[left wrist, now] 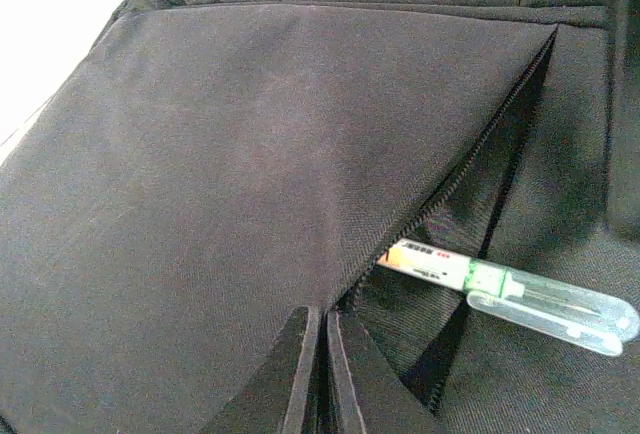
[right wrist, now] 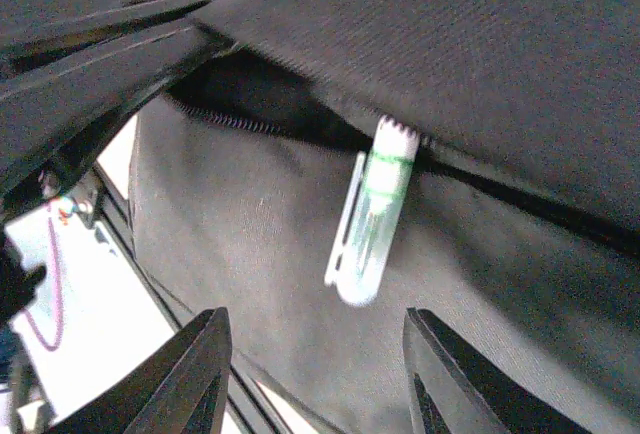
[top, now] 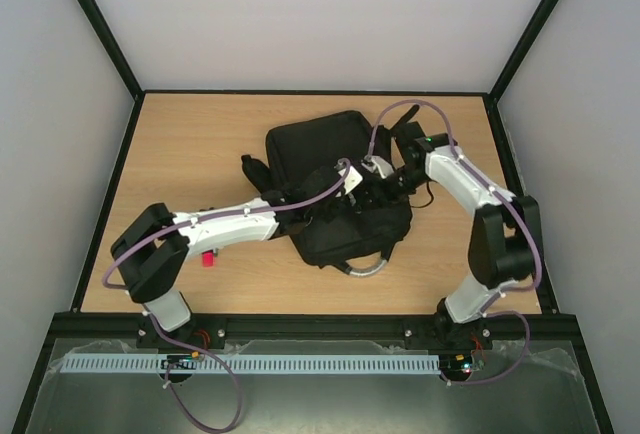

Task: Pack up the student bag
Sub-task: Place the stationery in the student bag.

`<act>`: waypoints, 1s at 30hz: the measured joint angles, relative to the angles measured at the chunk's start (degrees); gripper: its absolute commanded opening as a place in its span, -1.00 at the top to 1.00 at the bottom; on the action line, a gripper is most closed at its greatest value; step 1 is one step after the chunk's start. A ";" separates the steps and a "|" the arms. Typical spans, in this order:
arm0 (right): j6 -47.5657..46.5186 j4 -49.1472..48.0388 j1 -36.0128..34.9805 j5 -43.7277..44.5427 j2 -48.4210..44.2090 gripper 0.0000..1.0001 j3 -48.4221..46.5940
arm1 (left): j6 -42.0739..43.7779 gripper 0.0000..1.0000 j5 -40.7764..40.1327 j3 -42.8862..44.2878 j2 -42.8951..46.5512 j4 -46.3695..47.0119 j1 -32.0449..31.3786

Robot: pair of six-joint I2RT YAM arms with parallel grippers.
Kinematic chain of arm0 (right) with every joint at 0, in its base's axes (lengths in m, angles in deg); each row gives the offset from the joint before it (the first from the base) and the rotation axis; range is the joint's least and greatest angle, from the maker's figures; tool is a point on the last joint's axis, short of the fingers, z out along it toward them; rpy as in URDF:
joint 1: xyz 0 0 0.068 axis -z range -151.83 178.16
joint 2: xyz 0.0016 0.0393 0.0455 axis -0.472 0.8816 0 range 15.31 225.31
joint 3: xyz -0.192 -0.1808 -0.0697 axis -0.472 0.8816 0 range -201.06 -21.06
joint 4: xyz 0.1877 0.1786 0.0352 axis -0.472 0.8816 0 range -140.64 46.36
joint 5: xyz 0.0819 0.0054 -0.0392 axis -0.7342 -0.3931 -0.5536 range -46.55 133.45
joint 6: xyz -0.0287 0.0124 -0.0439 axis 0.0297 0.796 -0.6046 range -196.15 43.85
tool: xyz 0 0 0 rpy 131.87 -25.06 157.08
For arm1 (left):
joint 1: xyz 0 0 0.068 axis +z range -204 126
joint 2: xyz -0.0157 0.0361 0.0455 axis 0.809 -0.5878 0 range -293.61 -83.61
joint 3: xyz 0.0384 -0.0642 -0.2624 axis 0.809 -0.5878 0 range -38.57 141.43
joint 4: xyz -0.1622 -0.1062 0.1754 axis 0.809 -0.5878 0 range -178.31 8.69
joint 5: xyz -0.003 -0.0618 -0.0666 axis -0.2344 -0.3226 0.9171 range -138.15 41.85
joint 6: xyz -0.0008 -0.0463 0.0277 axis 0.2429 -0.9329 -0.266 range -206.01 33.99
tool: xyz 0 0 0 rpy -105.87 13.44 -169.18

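Bag (top: 340, 189): black, lying flat at the middle of the table (top: 200, 154), its grey handle (top: 365, 269) at the end nearest the arm bases. A zip opening (left wrist: 470, 169) on the bag's upper face stands agape.

Pen (left wrist: 510, 294): white barrel, green band, clear cap. The barrel end is tucked under the lip of the zip opening; the cap end sticks out onto the bag's fabric.

Left gripper (left wrist: 321, 316): fingers pressed together, pinching the bag's flap just beside the zip opening and holding it raised.

Right gripper (right wrist: 315, 316): fingers spread apart, nothing between them, just short of the pen's cap, not touching it.

Both arms reach in over the bag's middle. Small red item (top: 208, 260) on the table, left of the bag, beside the left arm.
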 measured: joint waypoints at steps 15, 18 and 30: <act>-15.54 -10.51 -1.73 14.71 -19.69 0.04 7.98 | -3.34 0.60 2.62 -12.41 12.74 5.97 -0.50; -18.43 -13.84 -2.47 17.35 -18.78 0.02 8.90 | -6.01 0.33 3.02 -14.56 14.71 6.58 -0.66; -27.91 -27.10 -8.59 31.74 -16.22 -0.08 15.45 | -17.64 0.20 3.45 -22.73 22.45 8.72 -3.52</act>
